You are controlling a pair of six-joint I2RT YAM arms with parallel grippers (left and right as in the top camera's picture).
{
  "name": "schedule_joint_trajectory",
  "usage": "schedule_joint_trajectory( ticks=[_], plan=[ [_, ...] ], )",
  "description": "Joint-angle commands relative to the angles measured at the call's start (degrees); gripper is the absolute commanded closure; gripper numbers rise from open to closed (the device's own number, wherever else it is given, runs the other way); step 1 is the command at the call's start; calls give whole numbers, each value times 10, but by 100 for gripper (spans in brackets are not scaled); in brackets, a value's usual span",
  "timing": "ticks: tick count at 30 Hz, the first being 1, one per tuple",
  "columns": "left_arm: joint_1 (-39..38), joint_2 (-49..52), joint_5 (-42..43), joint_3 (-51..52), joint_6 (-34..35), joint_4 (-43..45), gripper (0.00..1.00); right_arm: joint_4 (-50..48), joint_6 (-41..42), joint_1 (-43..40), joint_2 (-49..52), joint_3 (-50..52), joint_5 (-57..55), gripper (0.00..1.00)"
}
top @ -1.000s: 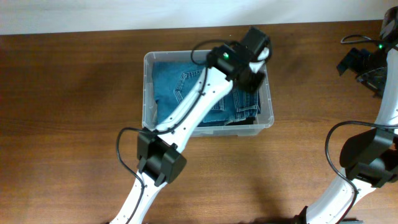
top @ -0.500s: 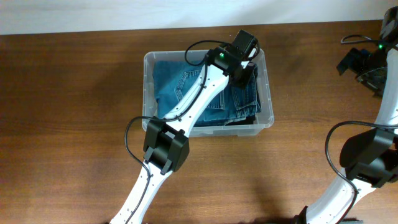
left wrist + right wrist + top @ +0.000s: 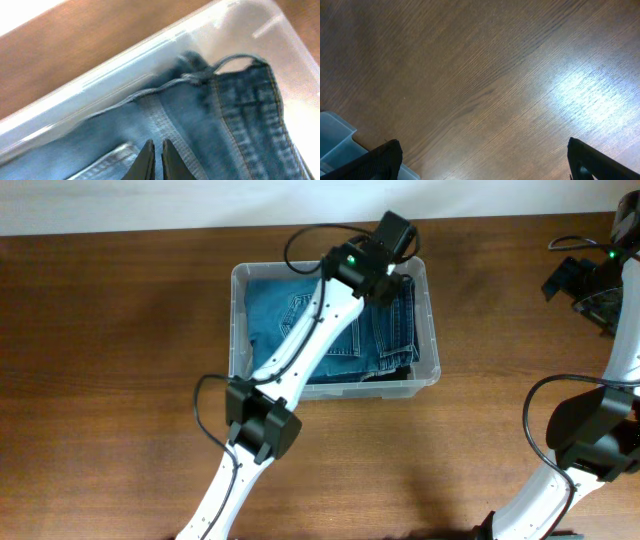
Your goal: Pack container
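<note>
Our left end effector (image 3: 156,159), nearly closed on nothing, hangs over the jeans (image 3: 240,115) at the far corner of the container (image 3: 236,320) on the surface (image 3: 120,380). Our right end effector (image 3: 482,150), wide open, is well apart.

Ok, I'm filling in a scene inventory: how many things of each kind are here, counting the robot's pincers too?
Clear plastic container: 1
Blue denim jeans, lying in the container: 1, as far as shows
Pincers: 2 (left pincer, right pincer)
Total: 4
</note>
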State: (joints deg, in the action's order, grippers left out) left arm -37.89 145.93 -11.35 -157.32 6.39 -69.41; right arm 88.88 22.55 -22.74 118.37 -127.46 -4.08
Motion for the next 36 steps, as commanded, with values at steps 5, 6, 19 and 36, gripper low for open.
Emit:
schedule_joint_trajectory(
  ticks=[5, 6, 19, 36],
  plan=[
    [46, -40, 52, 1, -7, -57, 99, 0, 7, -2, 1, 2, -7, 1],
    [54, -30, 79, 9, -7, -54, 99, 0, 7, -2, 1, 2, -7, 2],
    [46, 79, 110, 21, -7, -4, 99, 0, 7, -2, 1, 2, -7, 2],
    [54, -173, -26, -37, -19, -104, 1, 0, 7, -2, 1, 2, -7, 2]
  ],
)
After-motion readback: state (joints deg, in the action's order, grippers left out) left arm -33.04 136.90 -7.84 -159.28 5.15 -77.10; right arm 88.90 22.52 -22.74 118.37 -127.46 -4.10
